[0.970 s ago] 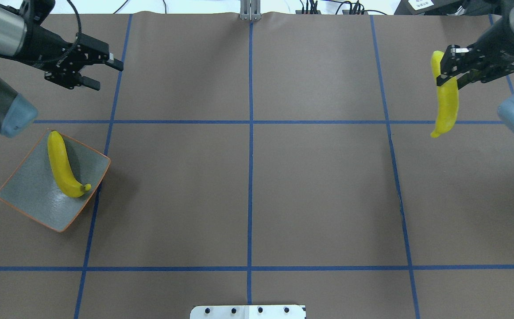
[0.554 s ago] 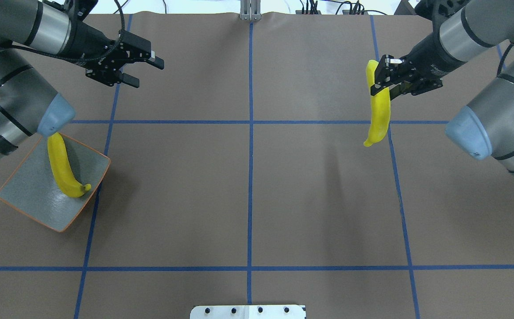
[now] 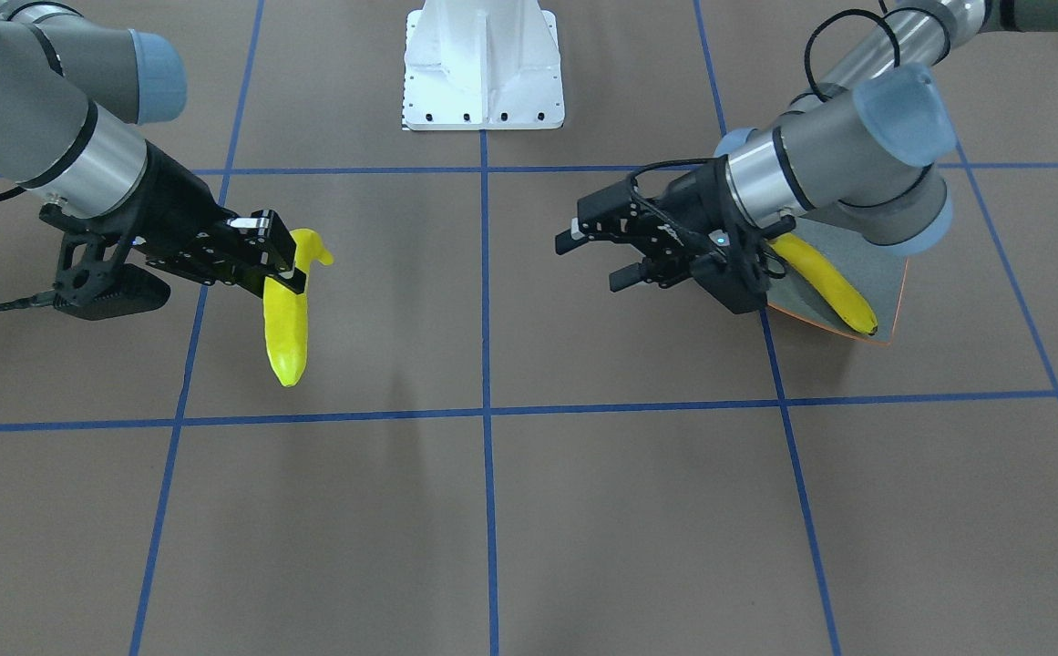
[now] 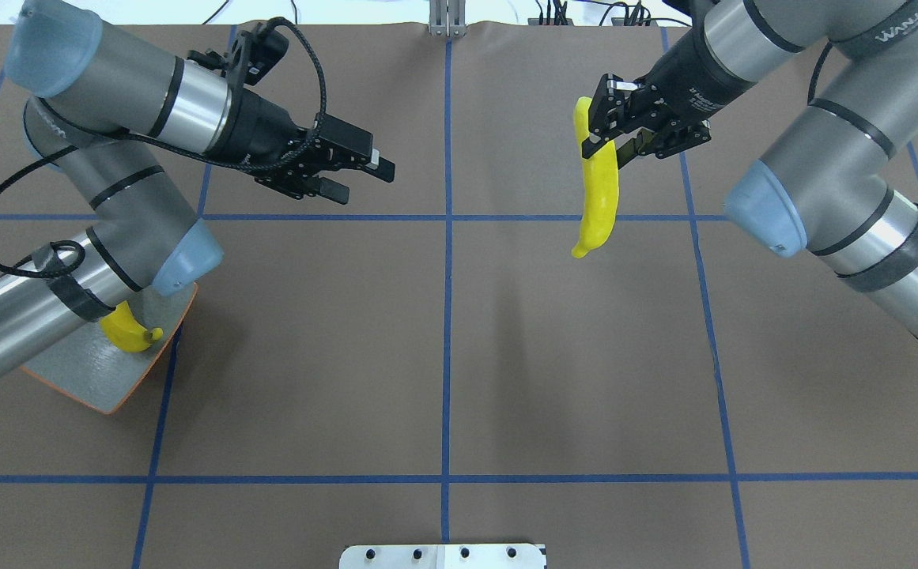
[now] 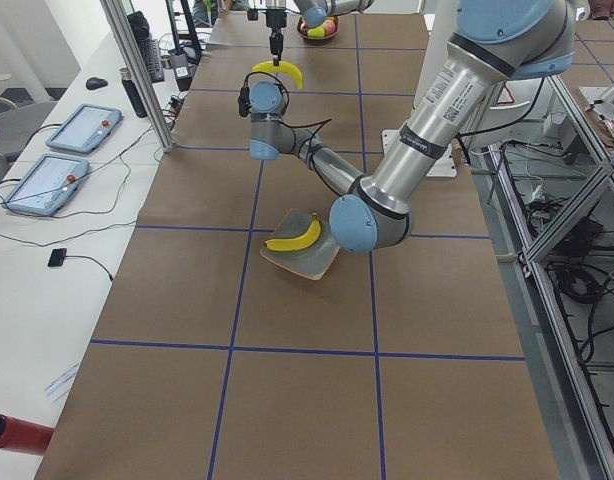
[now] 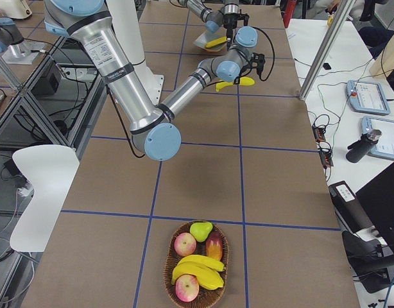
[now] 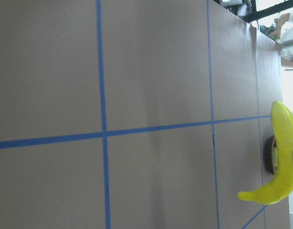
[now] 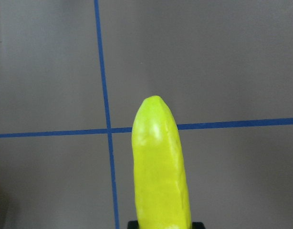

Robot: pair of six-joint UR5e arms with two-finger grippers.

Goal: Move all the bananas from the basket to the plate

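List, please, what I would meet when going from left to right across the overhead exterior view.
First the speckled grey-blue squarish plate with an orange rim → the black left gripper, jaws open and empty → the bright yellow curved banana held above the table.

Grey tubular arms [image 4: 103, 170] carry pale-blue joint caps [image 4: 767, 209], silver bands [image 4: 194, 118], black cables [image 4: 322, 75].

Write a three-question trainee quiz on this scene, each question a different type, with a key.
1. True or false: the left gripper holds a banana.
2. How many fruits lie on the plate? A none, B one, C three.
3. Which gripper holds the hanging banana?
Key: 1 false, it is open and empty. 2 B, one plate banana. 3 the right gripper.
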